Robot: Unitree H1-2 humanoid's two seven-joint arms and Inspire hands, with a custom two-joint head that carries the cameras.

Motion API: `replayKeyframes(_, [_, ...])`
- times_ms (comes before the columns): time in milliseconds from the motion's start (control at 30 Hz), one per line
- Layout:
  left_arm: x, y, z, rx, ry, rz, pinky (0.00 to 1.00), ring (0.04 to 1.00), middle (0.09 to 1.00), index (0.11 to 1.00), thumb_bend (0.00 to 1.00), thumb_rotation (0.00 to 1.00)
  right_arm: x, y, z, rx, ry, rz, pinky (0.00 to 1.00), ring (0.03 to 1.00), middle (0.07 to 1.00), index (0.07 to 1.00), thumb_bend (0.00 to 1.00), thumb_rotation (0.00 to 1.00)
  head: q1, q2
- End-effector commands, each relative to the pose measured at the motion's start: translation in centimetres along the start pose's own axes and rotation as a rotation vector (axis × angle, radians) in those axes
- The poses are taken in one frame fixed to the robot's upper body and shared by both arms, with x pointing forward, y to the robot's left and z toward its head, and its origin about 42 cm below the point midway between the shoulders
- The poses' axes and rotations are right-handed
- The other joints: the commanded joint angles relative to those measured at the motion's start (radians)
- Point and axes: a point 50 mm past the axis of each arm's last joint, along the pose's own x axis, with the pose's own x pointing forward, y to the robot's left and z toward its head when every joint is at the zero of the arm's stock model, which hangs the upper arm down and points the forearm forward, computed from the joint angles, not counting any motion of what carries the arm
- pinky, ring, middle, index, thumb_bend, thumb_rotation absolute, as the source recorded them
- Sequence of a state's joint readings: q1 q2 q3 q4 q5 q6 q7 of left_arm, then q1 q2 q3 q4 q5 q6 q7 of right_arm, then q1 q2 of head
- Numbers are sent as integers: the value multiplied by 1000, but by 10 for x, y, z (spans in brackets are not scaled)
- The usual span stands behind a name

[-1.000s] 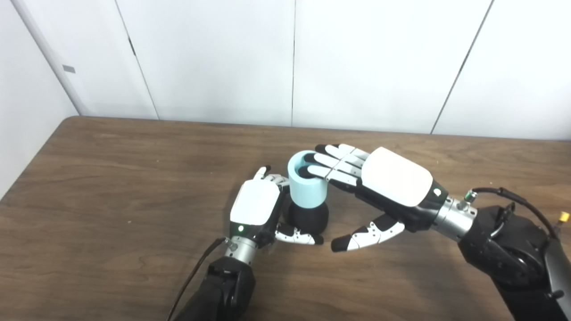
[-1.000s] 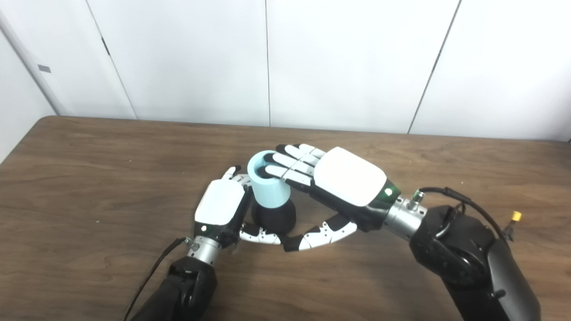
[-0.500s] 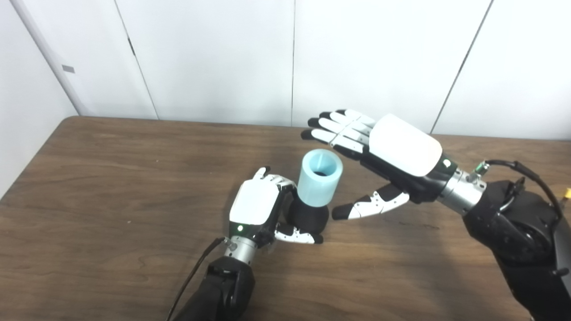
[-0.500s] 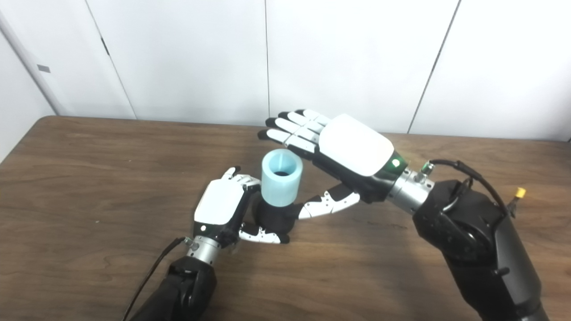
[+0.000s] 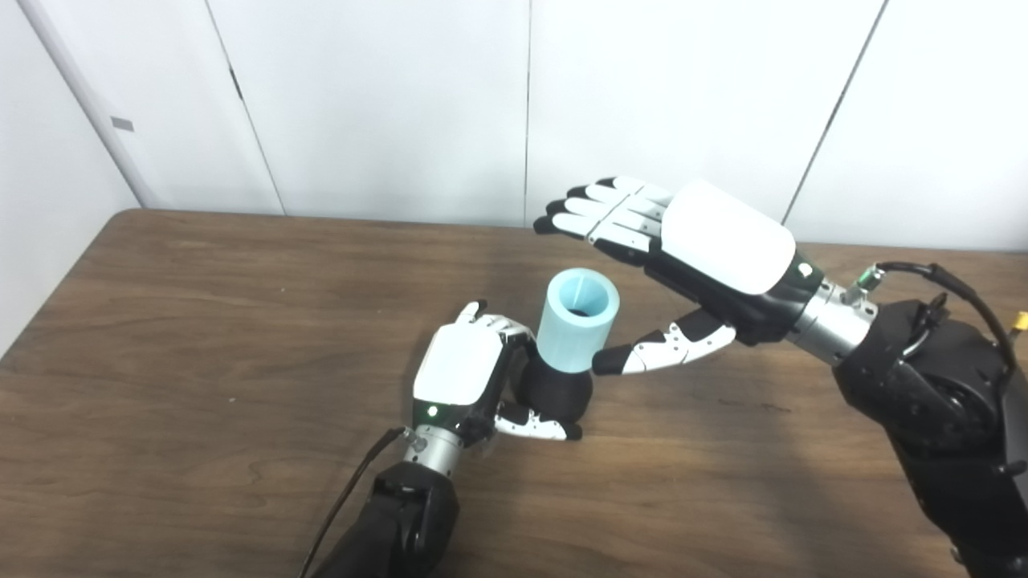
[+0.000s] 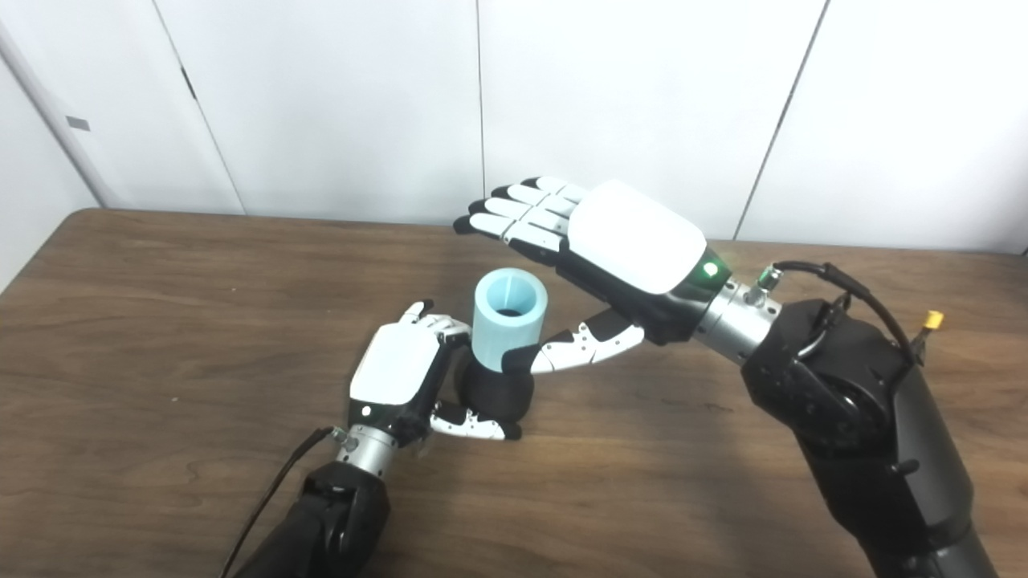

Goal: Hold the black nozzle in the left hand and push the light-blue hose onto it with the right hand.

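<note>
Left hand (image 5: 462, 373) rests on the table (image 5: 201, 337), fingers curled around the black nozzle (image 5: 554, 393). Light-blue hose (image 5: 577, 321) stands seated on the nozzle. Right hand (image 5: 707, 257) hovers above, fingers spread, empty.

No text, label, brand, number or sign can be read anywhere in either view. A small grey tag (image 5: 124, 124) sits on the white wall panel at the upper left, but it is too small to show any writing.
</note>
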State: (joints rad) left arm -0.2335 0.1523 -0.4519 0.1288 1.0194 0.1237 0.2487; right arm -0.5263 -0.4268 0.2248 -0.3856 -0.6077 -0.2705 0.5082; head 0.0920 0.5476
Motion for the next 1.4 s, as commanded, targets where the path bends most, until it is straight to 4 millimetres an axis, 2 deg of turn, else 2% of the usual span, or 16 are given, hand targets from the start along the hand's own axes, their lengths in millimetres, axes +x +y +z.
replayKeyframes(0, [-23,-19,-14,7,37,-65,932,775,701,483,525,52,3,-13,5,-25,-38,-56,919,929,921,900,479,944,1,1])
replayKeyframes(233, [-22,-19,-15,-46,65,-82,932,781,704,483,524,51,-3,-1,4,9,-12,-24,925,933,927,917,479,979,1,4])
replayKeyframes(533, [-22,-19,-17,-84,86,-83,929,780,704,484,524,52,-9,15,6,60,1,6,908,928,923,886,486,876,0,14])
replayKeyframes(833, [-22,-19,-15,-68,81,-80,919,775,701,483,524,53,-15,24,4,85,23,38,927,939,924,900,486,912,-2,19])
replayKeyframes(967, [-22,-19,-15,-68,80,-82,925,777,704,483,524,53,-17,31,3,93,26,45,920,935,919,889,495,868,-1,20])
replayKeyframes(1200, [-21,-19,-15,-64,78,-79,932,778,700,483,524,53,-15,43,0,105,41,68,936,956,932,897,489,878,-2,22])
replayKeyframes(1367, [-20,-19,-14,-62,74,-78,929,777,696,483,524,53,-20,57,-7,126,51,64,909,932,911,865,485,836,-3,24])
